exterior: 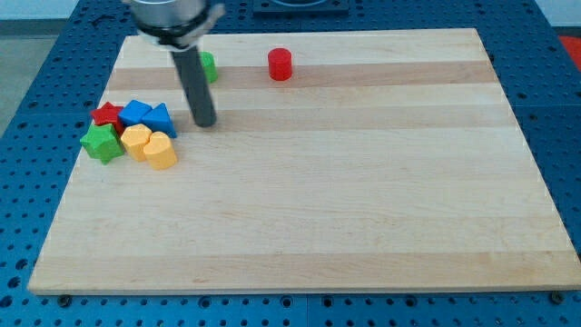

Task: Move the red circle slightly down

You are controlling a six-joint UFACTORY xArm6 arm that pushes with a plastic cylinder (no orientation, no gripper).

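The red circle (280, 64) is a short red cylinder near the view's top, a little left of the middle of the wooden board (363, 200). My tip (206, 123) rests on the board well to the left of and below the red circle, apart from it. A green block (208, 66) sits just behind the rod, partly hidden by it; its shape cannot be made out.
A cluster lies left of my tip: a red star (108, 114), a blue block (136, 113), a blue triangle (162, 118), a green star (102, 143), a yellow block (136, 141) and a yellow heart (160, 151). The blue triangle is closest to the tip.
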